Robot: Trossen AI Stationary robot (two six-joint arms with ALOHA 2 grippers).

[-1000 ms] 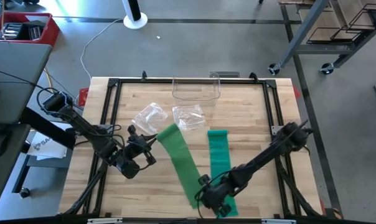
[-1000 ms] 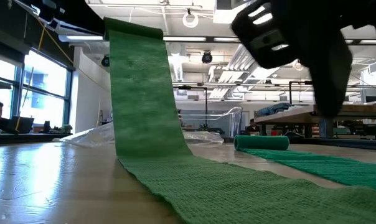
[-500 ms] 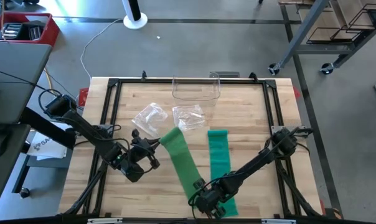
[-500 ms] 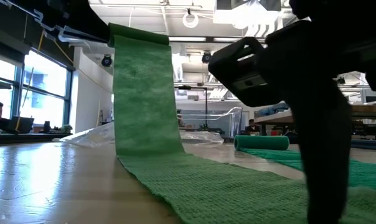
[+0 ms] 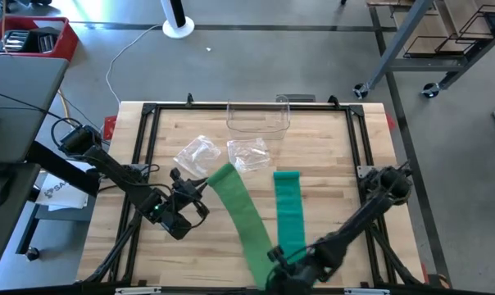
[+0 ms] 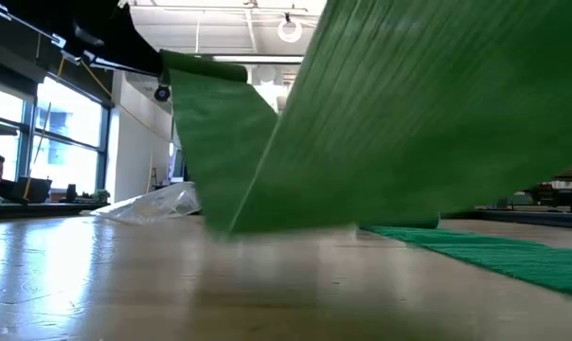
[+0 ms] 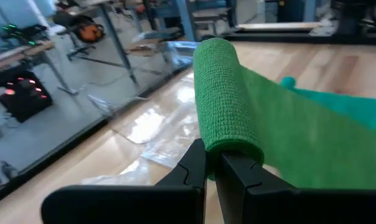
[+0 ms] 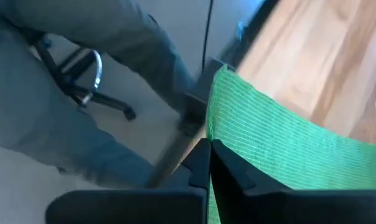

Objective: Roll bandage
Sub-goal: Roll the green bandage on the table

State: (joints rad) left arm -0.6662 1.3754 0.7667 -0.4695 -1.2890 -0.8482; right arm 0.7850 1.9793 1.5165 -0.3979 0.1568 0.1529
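Planked wood table (image 5: pixel 329 139), ribbed green bandage (image 5: pixel 246 221) claw-pinched

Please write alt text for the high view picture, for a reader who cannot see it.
Seen from above, two dark robot arms hold one long green bandage over a wooden table: the left claw pinches its far end, the right claw its near end. A second green bandage lies flat beside it, below and to the right of clear plastic bags.

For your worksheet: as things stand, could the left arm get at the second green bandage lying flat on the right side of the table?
Probably not yet: the left gripper is shut on the first bandage, which stretches between it and the flat bandage.
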